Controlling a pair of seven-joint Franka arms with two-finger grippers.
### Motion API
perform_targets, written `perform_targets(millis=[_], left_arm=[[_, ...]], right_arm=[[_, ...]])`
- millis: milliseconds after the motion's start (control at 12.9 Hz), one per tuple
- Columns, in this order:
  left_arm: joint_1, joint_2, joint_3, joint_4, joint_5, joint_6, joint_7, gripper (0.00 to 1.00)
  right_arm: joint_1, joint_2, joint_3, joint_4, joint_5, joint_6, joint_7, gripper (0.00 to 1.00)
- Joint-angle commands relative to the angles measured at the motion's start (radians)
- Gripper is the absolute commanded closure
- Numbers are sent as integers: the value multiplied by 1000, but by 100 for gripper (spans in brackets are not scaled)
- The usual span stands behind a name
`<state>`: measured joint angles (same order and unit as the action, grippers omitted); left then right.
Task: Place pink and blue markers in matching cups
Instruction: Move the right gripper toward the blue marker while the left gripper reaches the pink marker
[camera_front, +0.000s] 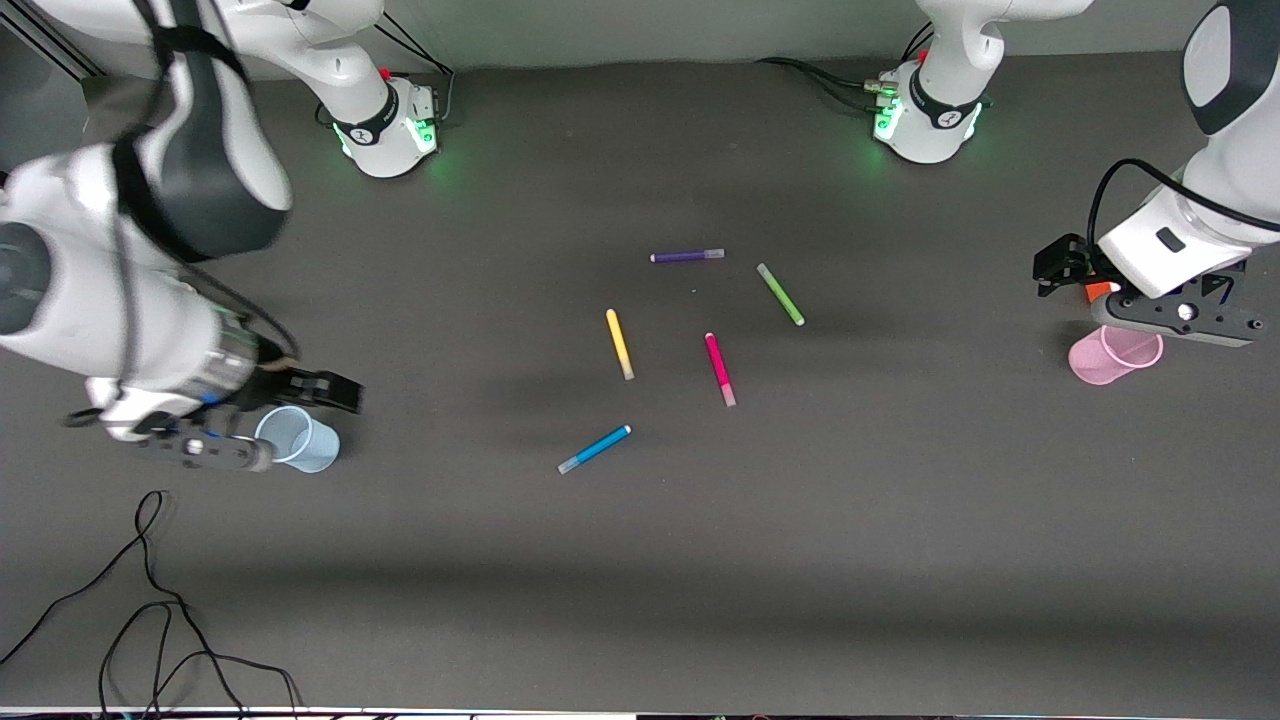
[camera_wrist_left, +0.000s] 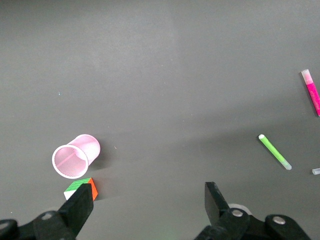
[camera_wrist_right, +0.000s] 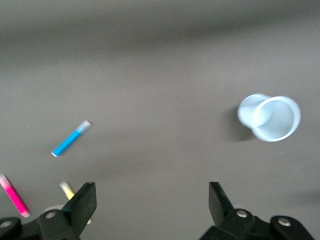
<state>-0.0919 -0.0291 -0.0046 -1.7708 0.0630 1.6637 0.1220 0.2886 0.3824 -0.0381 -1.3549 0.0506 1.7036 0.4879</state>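
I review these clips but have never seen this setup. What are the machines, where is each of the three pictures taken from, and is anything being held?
Two robot arms share a dark table. One picture looks down from above; the other two come from cameras on each arm's wrist. The left hand hangs open near the pink cup; the right hand hangs open near the blue cup. Neither holds anything. Between the cups lie a pink marker, blue marker, yellow marker, green marker and purple marker.

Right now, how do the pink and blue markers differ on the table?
The pink marker is magenta and lies farther from the front camera; the blue marker is bright blue and lies nearer. Their slants differ. Both lie flat outside the cups, with pale cap ends.
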Motion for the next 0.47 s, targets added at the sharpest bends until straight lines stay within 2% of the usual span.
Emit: perform_targets(millis=[0, 233, 388], left_arm=[[8, -29, -2, -27, -25, 19, 19, 1], [-3, -28, -5, -32, -31, 19, -10, 1], [-5, -20, -8, -42, -102, 22, -103, 1]], right_arm=[[50, 61, -9, 69, 18, 43, 234, 0], [130, 113, -9, 72, 17, 128, 465, 0], [162, 142, -9, 77, 17, 163, 622, 0]])
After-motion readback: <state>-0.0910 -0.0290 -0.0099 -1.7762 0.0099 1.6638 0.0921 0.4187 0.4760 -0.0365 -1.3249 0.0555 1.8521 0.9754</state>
